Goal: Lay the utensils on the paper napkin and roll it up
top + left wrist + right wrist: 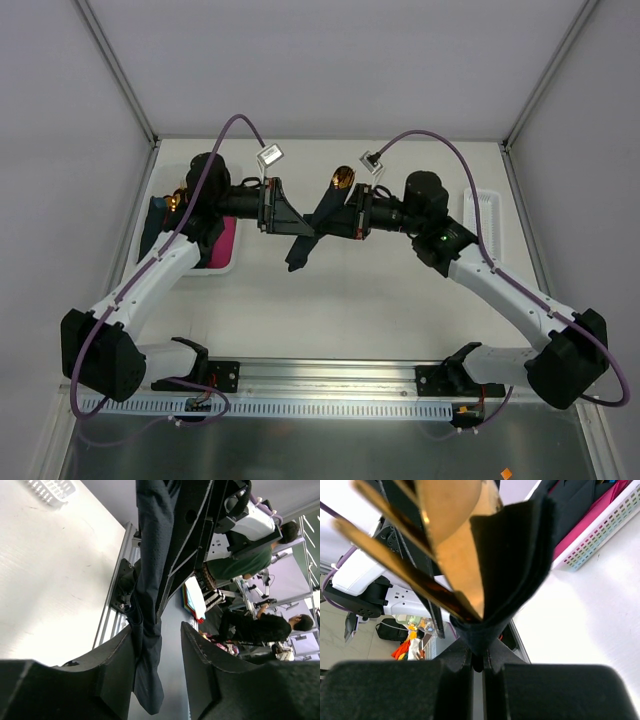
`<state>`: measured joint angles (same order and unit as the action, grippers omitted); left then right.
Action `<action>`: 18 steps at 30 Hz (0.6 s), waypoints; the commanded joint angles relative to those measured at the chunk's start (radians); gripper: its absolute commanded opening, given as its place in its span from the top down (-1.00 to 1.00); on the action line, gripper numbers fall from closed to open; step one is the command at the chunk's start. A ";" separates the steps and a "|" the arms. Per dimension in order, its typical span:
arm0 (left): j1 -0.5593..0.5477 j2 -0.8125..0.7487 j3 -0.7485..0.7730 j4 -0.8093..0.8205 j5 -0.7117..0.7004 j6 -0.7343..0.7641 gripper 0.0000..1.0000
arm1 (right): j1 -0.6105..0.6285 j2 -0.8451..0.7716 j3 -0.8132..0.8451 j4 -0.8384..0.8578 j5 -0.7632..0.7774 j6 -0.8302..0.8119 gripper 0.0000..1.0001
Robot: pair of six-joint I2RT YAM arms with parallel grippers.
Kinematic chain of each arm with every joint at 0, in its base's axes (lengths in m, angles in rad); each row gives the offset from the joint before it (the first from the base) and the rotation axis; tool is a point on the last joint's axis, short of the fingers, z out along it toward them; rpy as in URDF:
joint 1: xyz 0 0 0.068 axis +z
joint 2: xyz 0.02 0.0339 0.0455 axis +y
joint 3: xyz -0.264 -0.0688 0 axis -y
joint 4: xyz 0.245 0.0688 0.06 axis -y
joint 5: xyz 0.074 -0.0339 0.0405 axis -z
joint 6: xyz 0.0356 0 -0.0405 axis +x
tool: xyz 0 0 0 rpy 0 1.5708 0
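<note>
Right wrist view: the utensils (455, 530) show their shiny gold-coloured heads, one with long tines, poking out of the top of the paper napkin (515, 565), which is wrapped in dark folds around them. The right end effector (477, 660) is clamped on the lower part of this bundle, its jaws pressed together with only the napkin between them.

From above, the napkin (305, 245) hangs slantwise in the air over the worktop (380, 310), between the two arms, with a gold head (343, 178) sticking out at its far end. The right end effector (333, 215) holds it from the right and the left end effector (298, 230) meets it from the left.

In the left wrist view the napkin (150, 580) runs down between the left end effector's (157, 630) fingers (200, 670). The jaws stand apart: the paper lies against one finger and a gap shows to the other.

A white bin (225, 265) with a pink napkin (222, 240) sits under the left arm, and a white tray (482, 215) lies at the worktop's right edge.
</note>
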<state>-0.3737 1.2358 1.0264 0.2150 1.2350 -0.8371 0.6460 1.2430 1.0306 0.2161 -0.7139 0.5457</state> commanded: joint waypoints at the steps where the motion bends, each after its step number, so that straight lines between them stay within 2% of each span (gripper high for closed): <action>1: -0.022 -0.036 0.066 -0.115 0.032 0.127 0.25 | -0.008 0.007 0.052 0.029 0.077 -0.021 1.00; 6: -0.022 -0.025 0.096 -0.242 -0.011 0.225 0.43 | 0.000 0.021 0.063 0.025 0.070 -0.021 1.00; 11: -0.022 -0.019 0.110 -0.324 -0.042 0.291 0.95 | 0.001 0.035 0.077 0.025 0.067 -0.018 1.00; 13: -0.022 -0.022 0.109 -0.345 -0.049 0.309 1.00 | 0.001 0.038 0.082 0.017 0.062 -0.020 0.99; 14: -0.021 -0.025 0.107 -0.348 -0.049 0.314 1.00 | 0.001 0.041 0.086 0.014 0.062 -0.020 0.92; 17: -0.011 -0.036 0.092 -0.355 -0.048 0.314 1.00 | 0.001 0.036 0.088 0.009 0.070 -0.024 0.39; 18: -0.005 -0.039 0.087 -0.356 -0.051 0.310 1.00 | 0.000 0.033 0.088 0.005 0.074 -0.027 0.12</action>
<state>-0.3721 1.2339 1.1011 -0.1051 1.1500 -0.5598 0.6502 1.2800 1.0584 0.1635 -0.6975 0.5411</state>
